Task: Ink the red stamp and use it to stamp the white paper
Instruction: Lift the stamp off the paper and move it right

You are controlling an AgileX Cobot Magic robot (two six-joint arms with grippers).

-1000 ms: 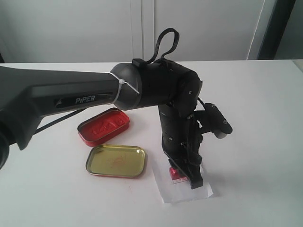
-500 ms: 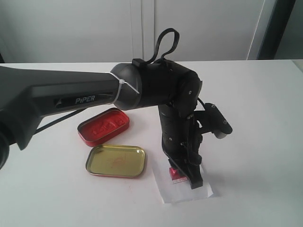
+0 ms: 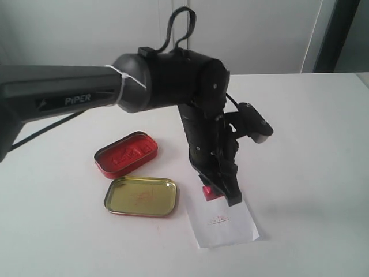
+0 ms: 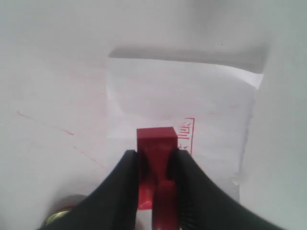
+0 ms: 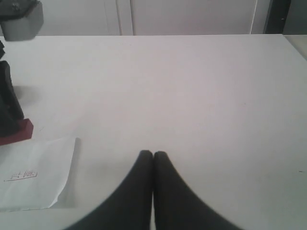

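Observation:
My left gripper (image 3: 222,193) is shut on the red stamp (image 3: 209,192), a small red block, and holds it lifted just above the far edge of the white paper (image 3: 230,228). A red printed mark (image 3: 218,220) shows on the sheet. In the left wrist view the red stamp (image 4: 156,146) sits between the black fingers (image 4: 125,177), with the red print (image 4: 186,135) beside it on the white paper (image 4: 177,96). My right gripper (image 5: 153,154) is shut and empty over bare table; from its view the white paper (image 5: 41,163) and red stamp (image 5: 19,132) lie off to one side.
A red rectangular tin with red ink pad (image 3: 125,154) and an open gold tin (image 3: 140,196) sit left of the paper. The left arm's dark body (image 3: 167,78) reaches across the middle. The white table (image 3: 311,173) stretches to the right.
My left gripper has risen and drawn back with the stamp, lifting it off the paper. A red print now shows where the stamp stood.

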